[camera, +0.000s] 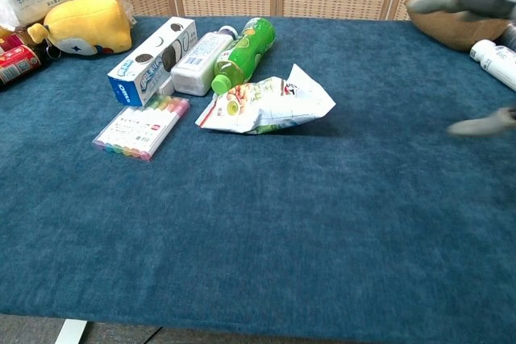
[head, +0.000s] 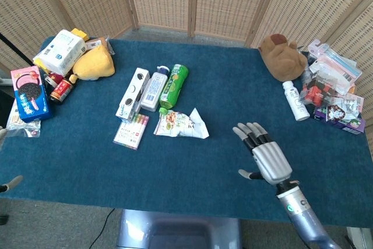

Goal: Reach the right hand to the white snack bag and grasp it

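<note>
The right hand (head: 266, 154) hovers over the near right part of the blue worktop (head: 233, 103), its fingers (head: 249, 132) spread and released, holding nothing. The white snack bag (head: 181, 124) lies flat ahead and to the hand's left, near the worktop's middle, its long axis running roughly left to right. Bare cloth separates the 2, so the approach looks unobstructed. The bag's left end sits just beside a pack of markers (head: 132, 130); a green bottle (head: 174, 85) lies just behind it. Of the left hand (head: 10, 183), only a fingertip shows at the near left edge, well apart; its state cannot be told.
</note>
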You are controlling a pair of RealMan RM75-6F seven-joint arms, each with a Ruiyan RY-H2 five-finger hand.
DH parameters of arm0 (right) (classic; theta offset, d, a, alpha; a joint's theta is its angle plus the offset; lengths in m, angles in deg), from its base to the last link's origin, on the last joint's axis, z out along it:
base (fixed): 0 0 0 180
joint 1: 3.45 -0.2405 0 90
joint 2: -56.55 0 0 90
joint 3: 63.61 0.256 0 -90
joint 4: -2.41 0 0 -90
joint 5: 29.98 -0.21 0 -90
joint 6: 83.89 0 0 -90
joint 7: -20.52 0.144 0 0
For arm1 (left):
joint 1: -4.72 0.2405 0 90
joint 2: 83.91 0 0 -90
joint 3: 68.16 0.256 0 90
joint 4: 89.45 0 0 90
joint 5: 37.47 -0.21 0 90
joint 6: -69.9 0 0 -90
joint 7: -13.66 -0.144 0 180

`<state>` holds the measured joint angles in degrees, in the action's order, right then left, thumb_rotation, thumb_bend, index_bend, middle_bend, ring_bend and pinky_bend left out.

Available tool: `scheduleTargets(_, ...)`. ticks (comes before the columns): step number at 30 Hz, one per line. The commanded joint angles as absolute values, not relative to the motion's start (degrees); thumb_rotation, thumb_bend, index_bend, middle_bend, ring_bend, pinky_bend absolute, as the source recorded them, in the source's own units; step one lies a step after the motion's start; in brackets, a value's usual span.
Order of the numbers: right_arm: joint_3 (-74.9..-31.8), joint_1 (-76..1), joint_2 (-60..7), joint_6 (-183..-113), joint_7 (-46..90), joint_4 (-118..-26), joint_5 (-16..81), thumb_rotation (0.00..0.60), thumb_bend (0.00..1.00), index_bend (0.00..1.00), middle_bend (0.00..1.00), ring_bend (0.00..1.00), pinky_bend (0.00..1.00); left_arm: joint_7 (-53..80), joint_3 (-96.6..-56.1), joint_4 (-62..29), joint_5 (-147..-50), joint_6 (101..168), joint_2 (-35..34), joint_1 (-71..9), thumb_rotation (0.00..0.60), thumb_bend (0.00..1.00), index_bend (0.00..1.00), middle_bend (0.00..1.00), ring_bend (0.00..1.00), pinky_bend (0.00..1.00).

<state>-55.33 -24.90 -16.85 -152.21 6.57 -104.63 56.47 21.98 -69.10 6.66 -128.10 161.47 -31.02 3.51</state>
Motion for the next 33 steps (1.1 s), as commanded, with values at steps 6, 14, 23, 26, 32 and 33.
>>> scheduleTargets(6, -48.0, -37.0, -29.8, -142.7, -6.2, -100.3, 41.6, 0.6, 0.02, 0.0, 0.0, 0.0, 0.0, 21.9, -69.4, 6.9, -127.3, 161.6, -31.2, 3.7, 0.6, 0.0, 0.0, 0.0, 0.0, 0.0)
scheduleTargets(14, -44.4, -45.4, -38.9, -139.7, -12.2, -91.0, 30.6, 0.6, 0.02, 0.0, 0.0, 0.0, 0.0, 21.4, -69.9, 6.5, -125.6, 160.4, -30.7, 3.4, 0.6, 0.0, 0.0, 0.0, 0.0, 0.0)
scheduleTargets(23, -42.0, -53.4, -44.9, -135.7, -14.0, -77.4, 23.0, 0.6, 0.02, 0.0, 0.0, 0.0, 0.0, 21.3, -70.7, 4.8, -123.4, 158.5, -29.9, 2.7, 0.6, 0.0, 0.0, 0.0, 0.0, 0.0)
scheduleTargets(26, -42.4, -54.6, -45.8, -134.9, -13.7, -74.8, 21.7, 0.6, 0.02, 0.0, 0.0, 0.0, 0.0, 21.4, -71.1, 4.5, -122.6, 158.4, -29.9, 2.7, 0.6, 0.0, 0.0, 0.0, 0.0, 0.0)
scheduleTargets(32, -43.2, -56.8, -48.2, -133.4, -12.5, -69.7, 20.0, 0.6, 0.02, 0.0, 0.0, 0.0, 0.0, 21.5, -71.2, 4.2, -122.2, 158.3, -29.7, 2.8, 0.6, 0.0, 0.0, 0.0, 0.0, 0.0)
scheduleTargets(33, -43.4, -57.1, -48.6, -133.2, -12.4, -69.2, 19.8, 0.6, 0.02, 0.0, 0.0, 0.0, 0.0, 21.5, -71.3, 4.2, -122.1, 158.4, -29.7, 2.8, 0.6, 0.0, 0.0, 0.0, 0.0, 0.0)
